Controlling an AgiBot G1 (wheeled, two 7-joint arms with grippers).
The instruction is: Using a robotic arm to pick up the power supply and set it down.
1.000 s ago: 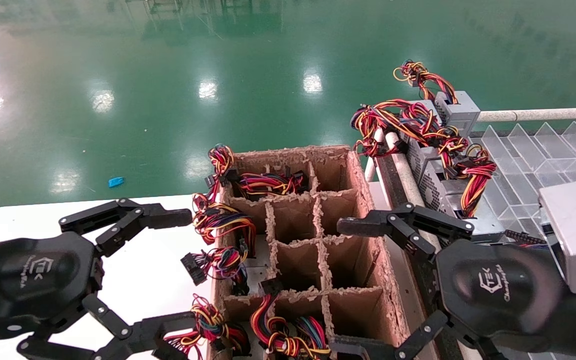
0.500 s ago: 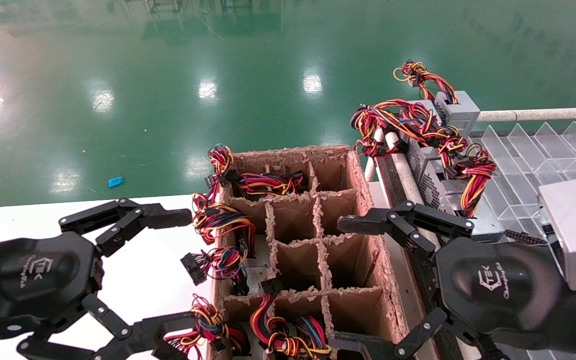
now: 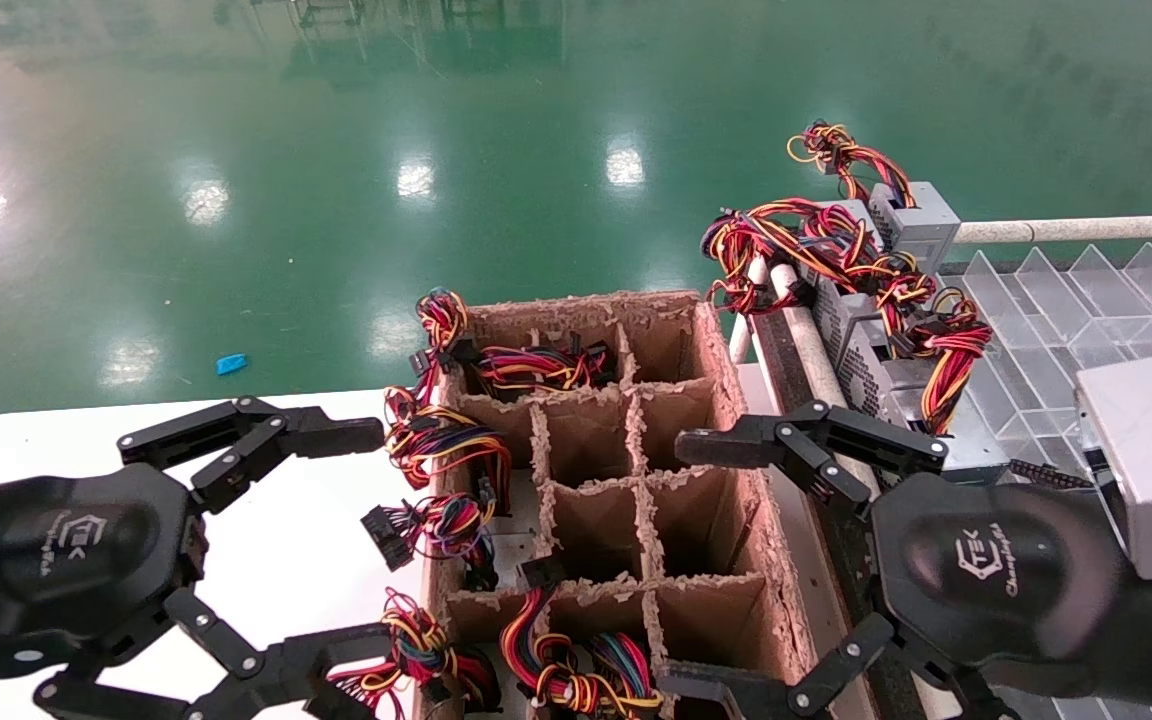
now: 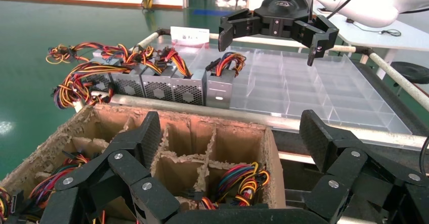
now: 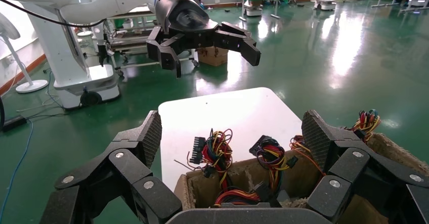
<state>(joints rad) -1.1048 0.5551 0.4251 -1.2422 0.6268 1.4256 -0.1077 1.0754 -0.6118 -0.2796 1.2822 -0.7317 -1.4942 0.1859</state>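
Divided carton (image 3: 736, 520) sits between white table (image 3: 306, 550) and clear tray (image 3: 1086, 330).

Middle box cells open from above
Wire bundles (image 3: 446, 440) crowd the cardboard box's (image 3: 736, 560) left cells; its right cells stand free

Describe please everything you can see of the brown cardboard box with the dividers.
The cardboard box is brown, open on top, with ragged, frayed edges. Cardboard dividers split it into a grid of cells. It stands on the white table, beside the tray rack. Several cells look empty; others hold coloured wire bundles, and some wires spill over the wall on the robot's left. The open left gripper and open right gripper hover at its sides, not touching it.
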